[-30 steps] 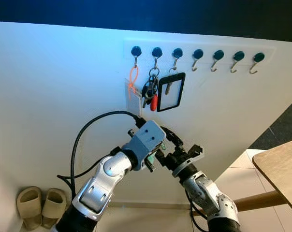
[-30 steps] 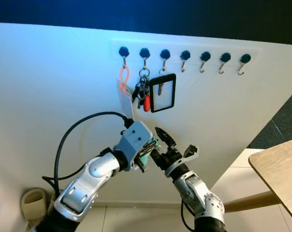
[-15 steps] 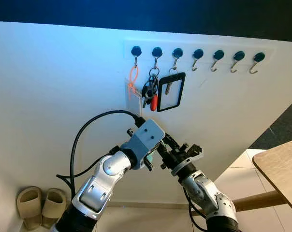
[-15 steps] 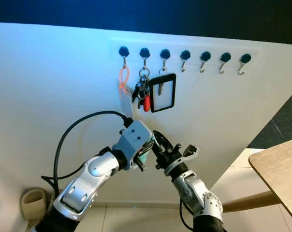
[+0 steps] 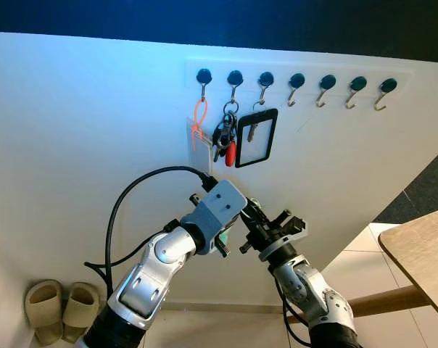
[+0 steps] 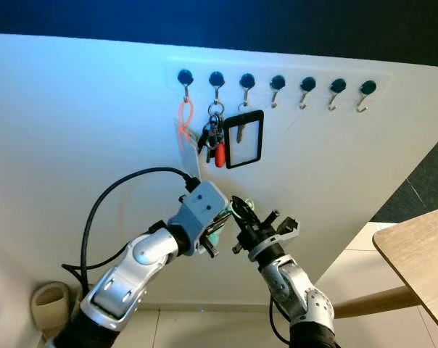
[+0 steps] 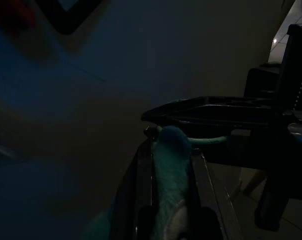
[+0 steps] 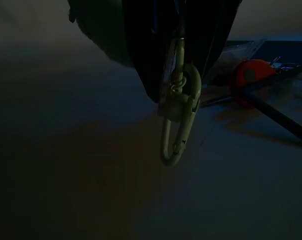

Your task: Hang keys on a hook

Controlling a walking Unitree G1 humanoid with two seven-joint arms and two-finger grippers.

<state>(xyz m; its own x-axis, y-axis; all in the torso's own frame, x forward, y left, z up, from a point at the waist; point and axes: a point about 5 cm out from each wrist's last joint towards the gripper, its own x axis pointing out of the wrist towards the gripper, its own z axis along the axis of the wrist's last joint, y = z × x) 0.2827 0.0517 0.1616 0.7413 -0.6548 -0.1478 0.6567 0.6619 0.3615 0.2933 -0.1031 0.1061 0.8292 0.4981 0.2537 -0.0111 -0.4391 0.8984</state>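
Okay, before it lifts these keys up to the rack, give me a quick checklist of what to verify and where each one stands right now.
1. Free hook available: ok. The fourth hook and those to its right are bare.
2. Keychain held: ok. The teal fuzzy keychain lies between the left gripper fingers.
3. Clip exposed for hanging: ok. The green carabiner sticks out past the right gripper's fingertips.
4. Right gripper holding the carabiner: ok.
5. Neighbouring items clear: ok. The black badge holder and the key bunch hang on other hooks.
6. Height reached: not ok. Both grippers are well below the rack.
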